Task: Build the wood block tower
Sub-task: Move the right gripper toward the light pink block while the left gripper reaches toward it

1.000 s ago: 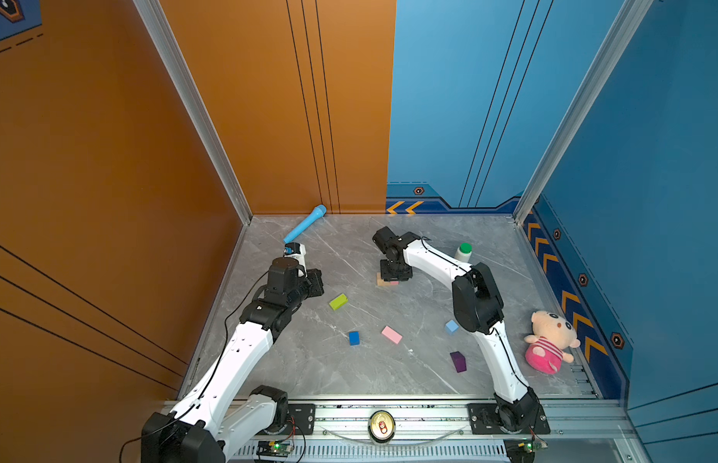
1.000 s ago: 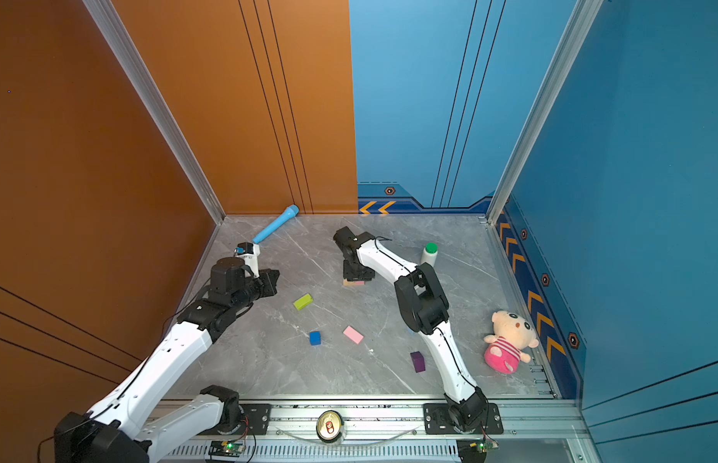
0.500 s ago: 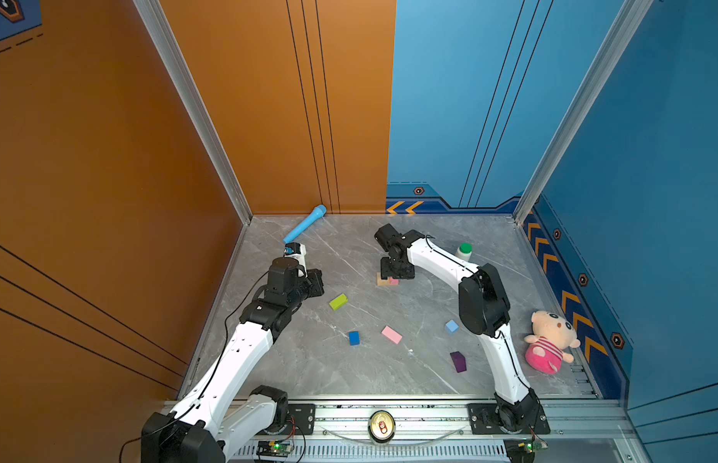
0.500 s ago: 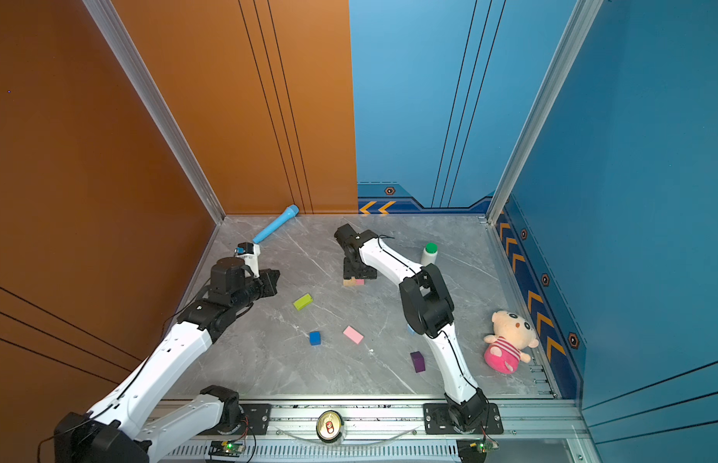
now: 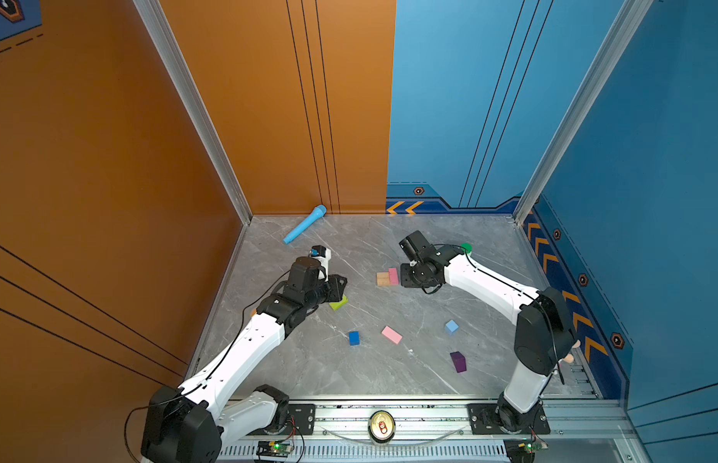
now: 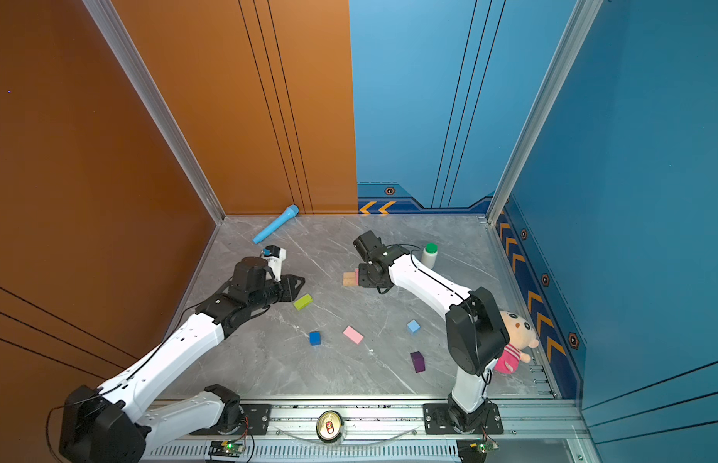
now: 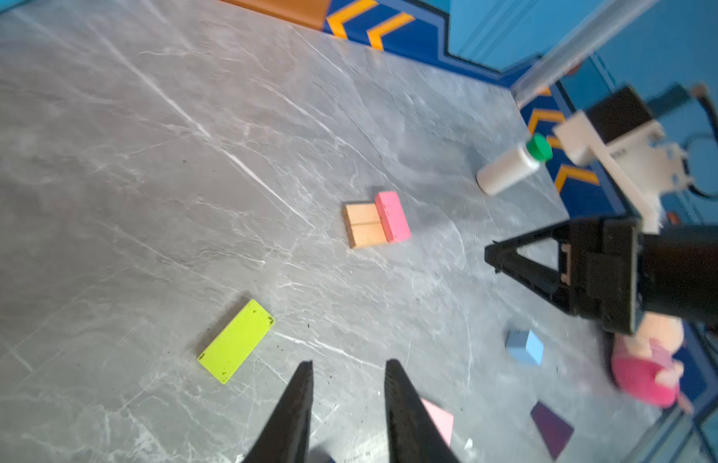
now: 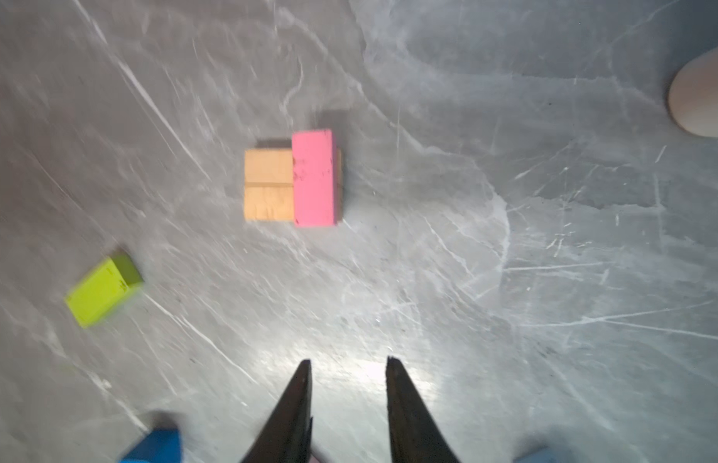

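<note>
Grey marble-look tabletop (image 5: 309, 373), boxed in by an orange wall (image 5: 249, 100) and a blue wall (image 5: 449, 100).

The tower (image 5: 387, 277) sat just above centre in both top views, barely begun. It was 2 tan bars (image 5: 383, 279) lying side by side and touching, with 1 pink bar (image 5: 393, 275) laid crosswise on their right-hand end. Their left end was bare.

Loose blocks lay flat and well apart. The lime-green bar (image 5: 338, 303) was left of centre. The dark-blue cube (image 5: 353, 338), loose pink bar (image 5: 391, 334), light-blue cube (image 5: 451, 326) and dark-purple block (image 5: 458, 361) were spread across the lower middle.

The left gripper (image 7: 349, 364) hung just beside the lime-green bar, jaws parted a little, nothing between them. The right gripper (image 8: 349, 360) sat just right of the tower, jaws a narrow gap apart, also empty. It was clear of the blocks in the right wrist view.

My reading is that the left arm was lining up on the loose pink bar. To do it well:
- Spread the jaws wider than the bar's short side.
- Turn the wrist square to its long edges.
- Come straight down at mid-length so the bar lifts level.
- Draw the right arm away first; a brush could slide the pink bar off the tan pair.
</note>
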Motion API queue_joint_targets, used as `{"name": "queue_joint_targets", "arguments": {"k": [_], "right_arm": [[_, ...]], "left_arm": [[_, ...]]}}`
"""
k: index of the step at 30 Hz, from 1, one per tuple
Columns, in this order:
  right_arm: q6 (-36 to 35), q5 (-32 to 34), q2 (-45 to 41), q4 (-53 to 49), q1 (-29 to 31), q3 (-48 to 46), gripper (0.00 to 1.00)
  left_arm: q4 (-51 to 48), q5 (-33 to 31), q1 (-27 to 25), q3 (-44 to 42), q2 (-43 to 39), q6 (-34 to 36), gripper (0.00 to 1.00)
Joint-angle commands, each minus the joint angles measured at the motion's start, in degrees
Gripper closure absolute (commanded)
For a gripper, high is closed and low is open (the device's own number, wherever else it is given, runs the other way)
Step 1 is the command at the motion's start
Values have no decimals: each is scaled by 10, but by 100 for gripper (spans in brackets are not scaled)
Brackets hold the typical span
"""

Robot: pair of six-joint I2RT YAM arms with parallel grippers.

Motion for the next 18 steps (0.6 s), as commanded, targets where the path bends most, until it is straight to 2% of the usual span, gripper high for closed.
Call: {"name": "queue_joint_targets", "arguments": {"k": [1, 3, 4, 12, 18], "right_arm": [[1, -28, -35, 62, 0, -62, 89], [4, -40, -48, 89, 0, -107, 98], [7, -50, -53, 106, 2, -129, 100], [33, -94, -72, 216, 25, -253, 100], [55, -112, -66, 267, 50, -300, 100]], "left_arm": [[-52, -12, -52, 28, -2, -2, 55], [-70, -27, -89, 34, 3, -11, 51], [-80, -36, -107, 37, 6, -16, 49], [-115, -59, -222, 46, 80, -87, 42], [-124, -69, -255, 49, 138, -141, 40]]}}
